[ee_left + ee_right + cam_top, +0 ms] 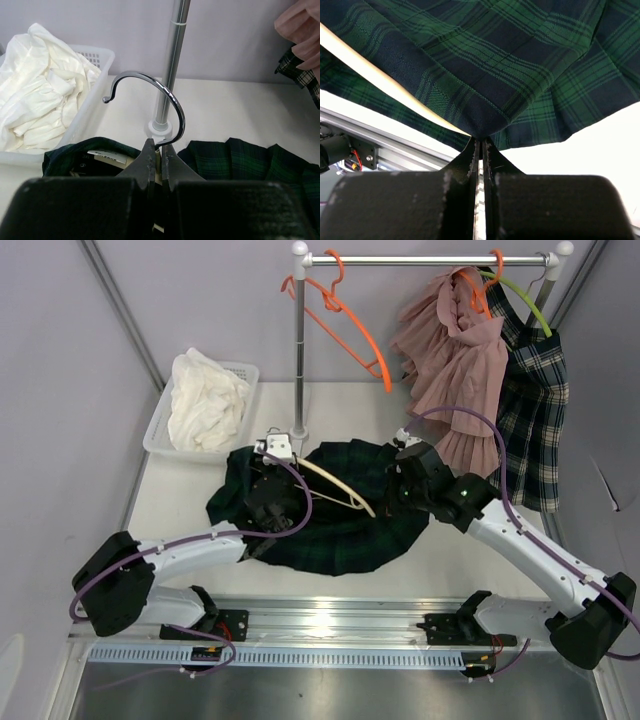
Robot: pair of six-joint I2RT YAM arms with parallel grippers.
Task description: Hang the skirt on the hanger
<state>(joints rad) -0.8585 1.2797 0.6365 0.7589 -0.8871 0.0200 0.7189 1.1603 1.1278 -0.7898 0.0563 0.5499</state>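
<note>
A dark green plaid skirt lies spread on the table's middle. A cream hanger with a metal hook rests across it. My left gripper is shut on the hanger's neck just under the hook, at the skirt's left end, where the waistband label shows. My right gripper is shut on a pinch of the skirt's cloth at its right side; the cloth is lifted and the hanger's cream arm runs under it.
A white basket of white cloth stands at the back left. A clothes rail's post rises behind the skirt, with an orange hanger, a pink garment and a plaid dress hung at the right.
</note>
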